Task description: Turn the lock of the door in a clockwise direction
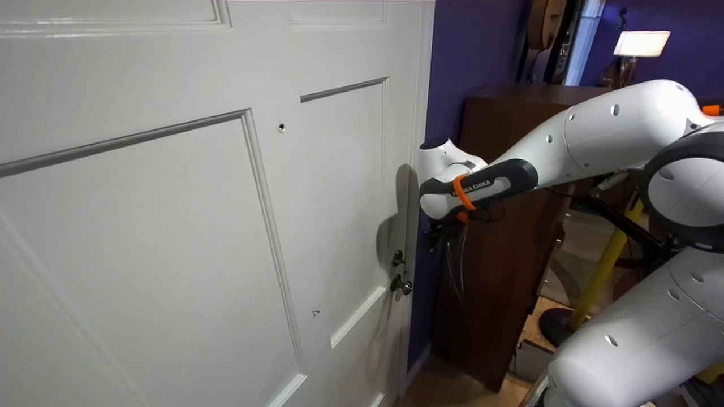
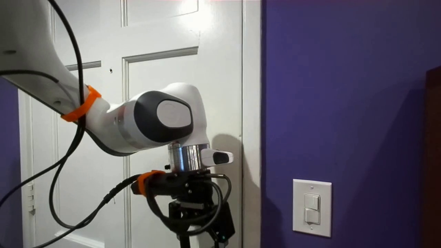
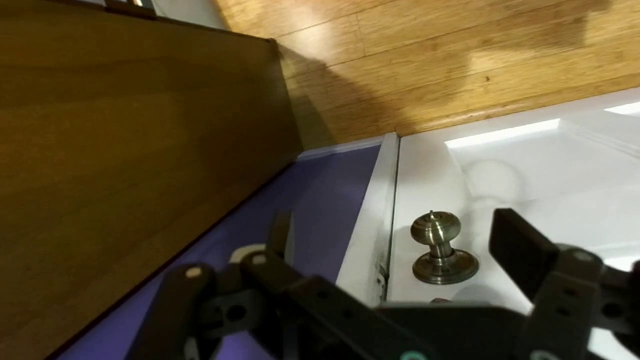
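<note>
Sm dk-grey metal turn-knob lock is mounted nr edge of white panelled door, just above rd metal doorknob; black two-finger hand released, jaws wide apart.

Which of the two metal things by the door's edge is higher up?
The lock: in an exterior view it sits just above the round doorknob.

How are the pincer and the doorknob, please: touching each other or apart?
Apart. In the wrist view, the doorknob shows whole, with white door visible all around it, clear of the open pincer.
</note>
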Robot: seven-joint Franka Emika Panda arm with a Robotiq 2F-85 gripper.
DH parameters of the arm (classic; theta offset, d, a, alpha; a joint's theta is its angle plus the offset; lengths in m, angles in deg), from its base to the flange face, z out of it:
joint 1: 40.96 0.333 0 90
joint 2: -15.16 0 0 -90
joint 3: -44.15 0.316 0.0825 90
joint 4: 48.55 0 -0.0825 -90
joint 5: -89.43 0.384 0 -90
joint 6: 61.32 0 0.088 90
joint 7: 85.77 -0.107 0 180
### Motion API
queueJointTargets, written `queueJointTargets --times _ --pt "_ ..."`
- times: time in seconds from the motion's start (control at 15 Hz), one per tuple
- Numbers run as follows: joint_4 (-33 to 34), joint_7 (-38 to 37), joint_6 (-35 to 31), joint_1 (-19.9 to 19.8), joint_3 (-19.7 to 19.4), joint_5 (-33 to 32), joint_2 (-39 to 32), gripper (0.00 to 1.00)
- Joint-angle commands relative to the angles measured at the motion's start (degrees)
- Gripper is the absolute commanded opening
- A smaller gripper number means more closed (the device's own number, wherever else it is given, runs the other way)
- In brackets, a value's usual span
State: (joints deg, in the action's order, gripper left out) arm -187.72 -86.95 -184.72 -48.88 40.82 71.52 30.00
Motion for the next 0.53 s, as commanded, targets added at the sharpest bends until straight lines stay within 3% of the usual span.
queueJointTargets --times 0.0,0.47 --pt "1.3 -2.7 -1.1 1.4 2.2 -3.7 -2.9 1.00" --pt "0.1 -2.1 -1.5 2.0 2.2 -3.7 -2.5 1.00"
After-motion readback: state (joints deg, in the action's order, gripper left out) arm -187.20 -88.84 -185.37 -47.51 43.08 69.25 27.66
